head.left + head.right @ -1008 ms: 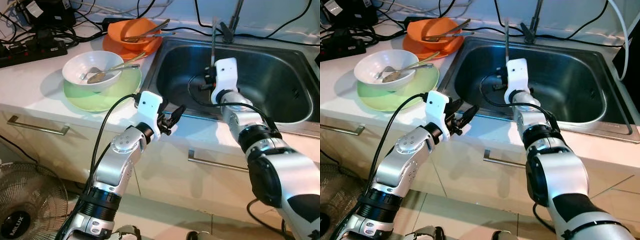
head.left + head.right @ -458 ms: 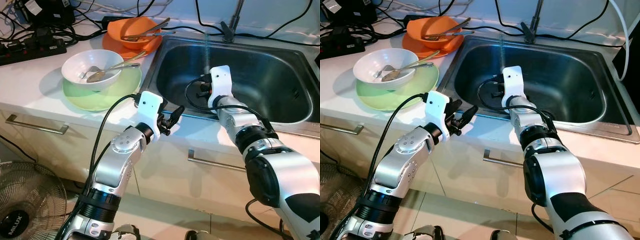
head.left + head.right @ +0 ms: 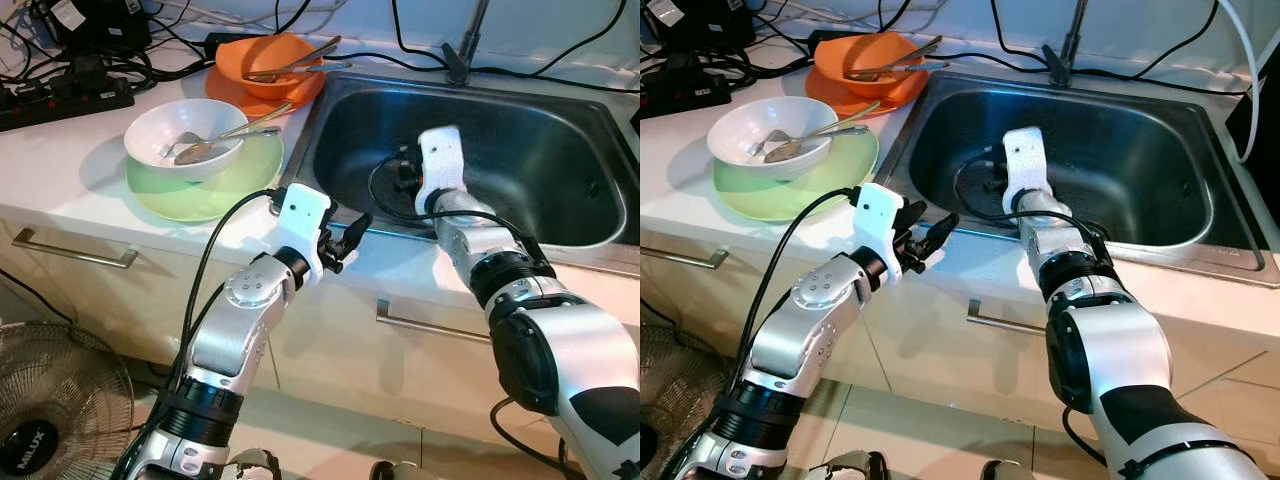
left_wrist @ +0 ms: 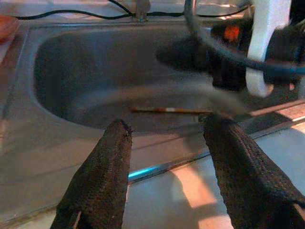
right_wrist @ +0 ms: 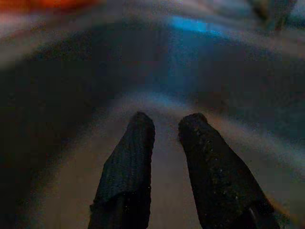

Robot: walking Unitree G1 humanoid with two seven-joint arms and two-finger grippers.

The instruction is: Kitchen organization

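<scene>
Chopstick lies in the sink under right gripper.

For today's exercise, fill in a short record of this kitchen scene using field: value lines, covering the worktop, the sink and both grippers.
Worktop: white bowl holding spoons on a pale green plate; orange bowl holding utensils on an orange plate.
Sink: stainless steel basin; thin chopstick-like stick lying on its floor.
Left gripper: open, at the sink's front edge.
Right gripper: inside the basin, fingers slightly apart, nothing between them.
</scene>
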